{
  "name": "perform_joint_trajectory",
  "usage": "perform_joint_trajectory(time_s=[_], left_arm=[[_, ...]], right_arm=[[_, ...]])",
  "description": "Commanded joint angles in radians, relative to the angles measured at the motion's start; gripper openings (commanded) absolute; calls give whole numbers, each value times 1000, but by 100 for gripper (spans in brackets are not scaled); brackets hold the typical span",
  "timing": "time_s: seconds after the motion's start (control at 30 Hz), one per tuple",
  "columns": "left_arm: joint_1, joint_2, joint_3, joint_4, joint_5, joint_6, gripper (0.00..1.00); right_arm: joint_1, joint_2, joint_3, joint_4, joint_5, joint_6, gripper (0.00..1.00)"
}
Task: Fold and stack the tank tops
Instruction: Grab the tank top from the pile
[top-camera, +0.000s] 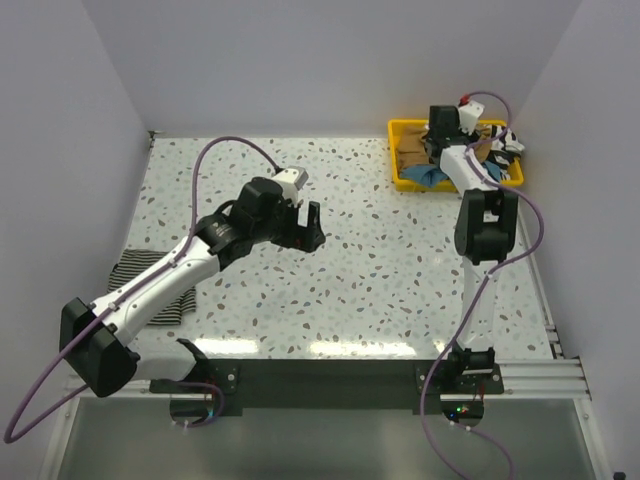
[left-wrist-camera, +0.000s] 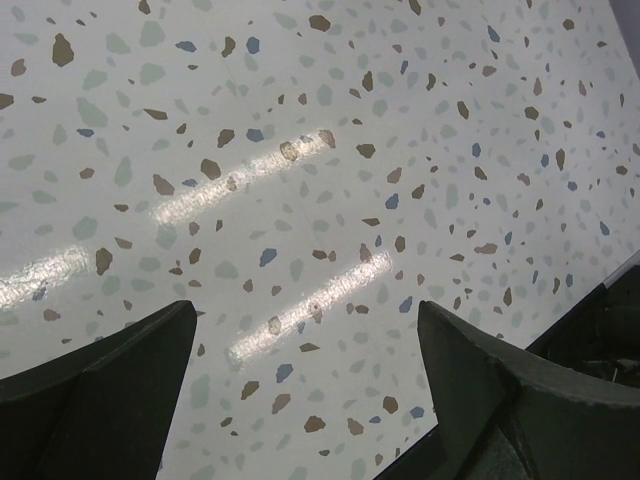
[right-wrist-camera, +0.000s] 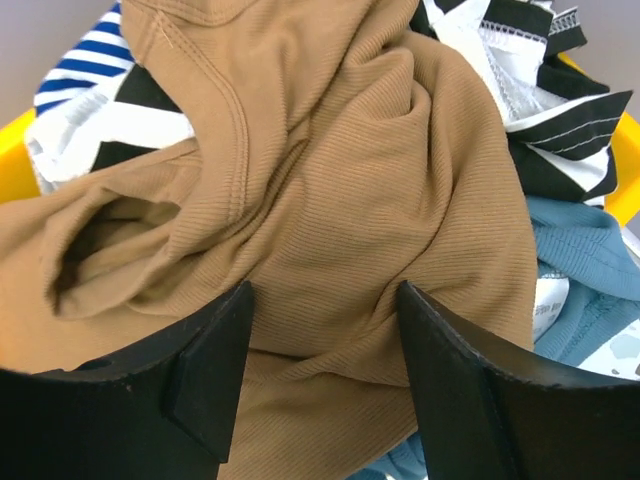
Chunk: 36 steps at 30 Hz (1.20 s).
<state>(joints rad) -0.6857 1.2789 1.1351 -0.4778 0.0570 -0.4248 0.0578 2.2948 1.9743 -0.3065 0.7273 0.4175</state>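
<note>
A folded black-and-white striped tank top (top-camera: 150, 290) lies on the table at the left edge, partly under my left arm. My left gripper (top-camera: 305, 228) is open and empty above the middle of the table; the left wrist view shows only bare table between its fingers (left-wrist-camera: 110, 390). My right gripper (top-camera: 446, 130) hangs over the yellow tray (top-camera: 398, 128) at the back right. It is open, its jaws on either side of a bunched fold of the tan-brown tank top (right-wrist-camera: 330, 190). Light blue (right-wrist-camera: 580, 270), black-and-white (right-wrist-camera: 540, 110) and blue-striped (right-wrist-camera: 80, 60) tops lie around it.
The yellow tray holds the pile of crumpled tops (top-camera: 500, 150) and stands against the back right corner. White walls close the table at the left, back and right. A metal rail (top-camera: 530, 375) runs along the near edge.
</note>
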Motion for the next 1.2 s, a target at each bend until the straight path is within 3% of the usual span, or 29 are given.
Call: perform_joint_trajectory(time_s=[0.0, 0.27, 0.4, 0.53, 0.73, 0.9, 1.17], left_arm=[[20, 16, 25, 38, 30, 27, 97], [43, 17, 14, 53, 46, 14, 97], [43, 14, 2, 70, 44, 6, 97], [43, 13, -5, 84, 61, 3, 97], [44, 5, 11, 87, 37, -8, 96], [58, -27, 14, 65, -54, -49, 96], [253, -134, -66, 67, -106, -177, 96]], right_arm=[[-9, 8, 41, 26, 41, -3, 61], [-9, -107, -70, 93, 53, 13, 1], [-3, -251, -288, 242, 63, 26, 0], [20, -368, -385, 302, 83, 7, 0], [172, -564, -459, 415, 162, -121, 0], [301, -705, -444, 371, 153, -161, 0], [574, -942, -540, 181, 83, -33, 0]])
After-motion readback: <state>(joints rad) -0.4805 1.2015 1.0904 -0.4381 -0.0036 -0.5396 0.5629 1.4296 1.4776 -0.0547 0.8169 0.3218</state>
